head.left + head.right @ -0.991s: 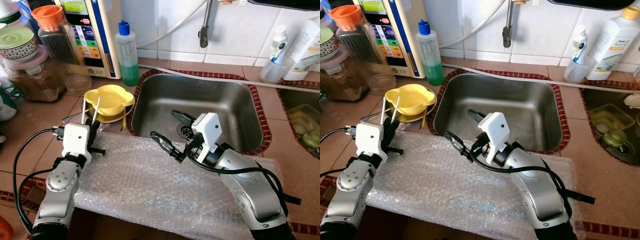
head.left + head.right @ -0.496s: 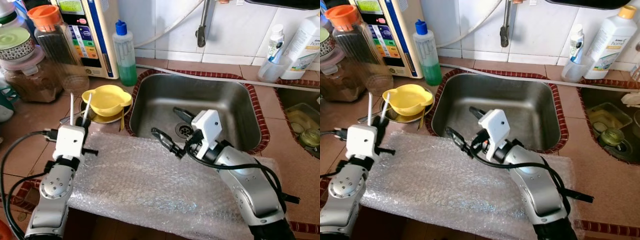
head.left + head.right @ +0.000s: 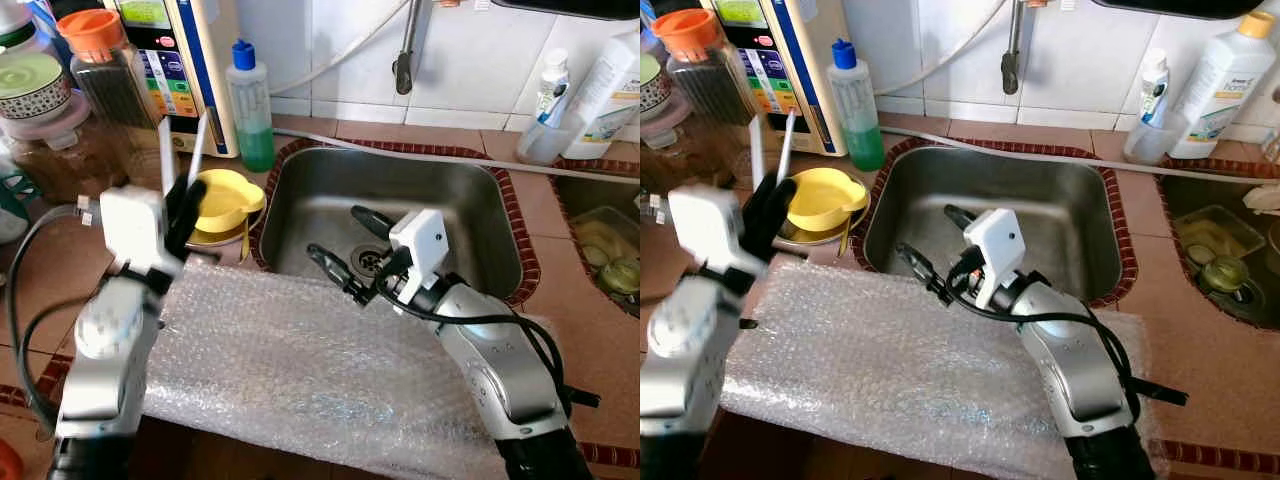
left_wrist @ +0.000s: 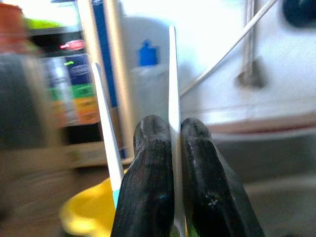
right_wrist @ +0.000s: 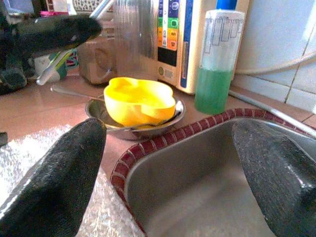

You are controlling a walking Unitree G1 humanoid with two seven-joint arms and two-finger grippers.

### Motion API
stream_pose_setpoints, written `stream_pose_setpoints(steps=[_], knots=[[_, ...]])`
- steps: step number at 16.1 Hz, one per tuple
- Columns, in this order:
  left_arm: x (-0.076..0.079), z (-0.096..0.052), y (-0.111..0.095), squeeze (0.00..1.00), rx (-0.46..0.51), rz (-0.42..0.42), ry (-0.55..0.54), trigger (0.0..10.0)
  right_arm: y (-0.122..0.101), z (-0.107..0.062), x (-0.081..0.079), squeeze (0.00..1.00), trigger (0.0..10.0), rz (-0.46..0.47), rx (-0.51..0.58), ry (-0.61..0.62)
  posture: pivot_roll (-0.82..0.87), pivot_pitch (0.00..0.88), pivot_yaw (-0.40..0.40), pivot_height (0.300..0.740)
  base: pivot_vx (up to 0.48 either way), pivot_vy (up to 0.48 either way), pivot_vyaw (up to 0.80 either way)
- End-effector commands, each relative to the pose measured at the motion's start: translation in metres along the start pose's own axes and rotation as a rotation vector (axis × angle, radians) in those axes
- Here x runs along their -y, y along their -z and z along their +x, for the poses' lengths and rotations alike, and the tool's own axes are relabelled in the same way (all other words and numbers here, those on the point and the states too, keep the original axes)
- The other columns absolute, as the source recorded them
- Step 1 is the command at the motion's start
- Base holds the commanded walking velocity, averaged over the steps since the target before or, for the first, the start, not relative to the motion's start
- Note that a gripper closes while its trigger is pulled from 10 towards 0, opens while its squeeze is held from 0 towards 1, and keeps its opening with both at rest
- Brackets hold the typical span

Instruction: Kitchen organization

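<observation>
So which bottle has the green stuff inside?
The bottle with the blue cap, standing left of the sink. Its lower half shows green liquid. The white bottles on the right show none.

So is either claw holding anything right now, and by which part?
The left claw is shut on a pair of white chopsticks, gripped at their lower ends so the tips stick up. The right claw is open over the sink edge, holding nothing.

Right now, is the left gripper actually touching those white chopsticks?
Touching. In the left wrist view, the left gripper has its two black fingers pressed shut on one white chopstick; the second chopstick passes beside them.
</observation>
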State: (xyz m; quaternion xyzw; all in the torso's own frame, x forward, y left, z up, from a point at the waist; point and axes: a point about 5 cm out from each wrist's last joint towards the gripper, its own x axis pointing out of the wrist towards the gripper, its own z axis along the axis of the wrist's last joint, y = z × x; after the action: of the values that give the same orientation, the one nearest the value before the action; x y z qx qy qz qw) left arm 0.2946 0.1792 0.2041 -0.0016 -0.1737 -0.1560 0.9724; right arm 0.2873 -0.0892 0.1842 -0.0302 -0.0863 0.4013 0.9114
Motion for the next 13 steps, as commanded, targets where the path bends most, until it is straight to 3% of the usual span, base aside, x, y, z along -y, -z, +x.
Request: stream_pose_setpoints(steps=[1, 3, 4, 7, 8, 9, 10, 11, 13], knots=[[0.015, 0.005, -0.006, 0.0, -0.008, -0.136, 0.118, 0.0, 0.0, 0.001, 0.002, 0.0, 10.0, 0.01, -0.005, -0.011, -0.15, 0.127, 0.044, 0.74, 0.0, 0.0, 0.0], [0.023, 0.006, -0.01, 0.0, -0.011, -0.203, 0.197, 0.0, -0.001, 0.003, 0.004, 0.0, 10.0, 0.007, -0.004, -0.006, -0.16, 0.127, 0.049, 0.74, 0.0, 0.0, 0.0], [0.028, 0.006, -0.009, 0.0, -0.054, -0.24, 0.272, 0.0, -0.002, 0.001, 0.012, 0.0, 10.0, -0.05, -0.013, 0.013, -0.16, 0.127, 0.051, 0.74, 0.0, 0.0, 0.0], [0.026, 0.012, -0.018, 0.0, -0.016, -0.349, 0.244, 0.0, 0.0, -0.001, 0.018, 0.0, 10.0, -0.006, -0.017, 0.039, -0.16, 0.129, 0.055, 0.74, 0.0, 0.0, 0.0], [0.031, 0.014, -0.021, 0.0, -0.005, -0.435, 0.252, 0.0, -0.001, 0.001, 0.015, 0.0, 10.0, 0.005, -0.01, 0.027, -0.16, 0.13, 0.057, 0.74, 0.0, 0.0, 0.0], [0.036, 0.014, -0.02, 0.0, -0.016, -0.44, 0.279, 0.0, -0.001, 0.003, 0.011, 0.0, 10.0, 0.04, -0.004, 0.015, -0.16, 0.132, 0.057, 0.74, 0.0, 0.0, 0.0], [0.039, 0.014, -0.017, 0.0, -0.022, -0.474, 0.296, 0.0, -0.002, 0.007, 0.008, 0.0, 10.0, 0.173, 0.02, 0.02, -0.16, 0.132, 0.057, 0.74, 0.0, 0.0, 0.0], [0.042, 0.015, -0.015, 0.0, -0.024, -0.543, 0.298, 0.0, -0.001, 0.009, 0.005, 0.0, 10.0, 0.243, 0.022, -0.01, -0.16, 0.133, 0.056, 0.74, 0.0, 0.0, 0.0], [0.047, 0.013, -0.01, 0.0, -0.064, -0.519, 0.327, 0.0, 0.003, 0.007, 0.01, 0.0, 10.0, 0.123, -0.016, -0.001, -0.16, 0.134, 0.057, 0.74, 0.0, 0.0, 0.0]])
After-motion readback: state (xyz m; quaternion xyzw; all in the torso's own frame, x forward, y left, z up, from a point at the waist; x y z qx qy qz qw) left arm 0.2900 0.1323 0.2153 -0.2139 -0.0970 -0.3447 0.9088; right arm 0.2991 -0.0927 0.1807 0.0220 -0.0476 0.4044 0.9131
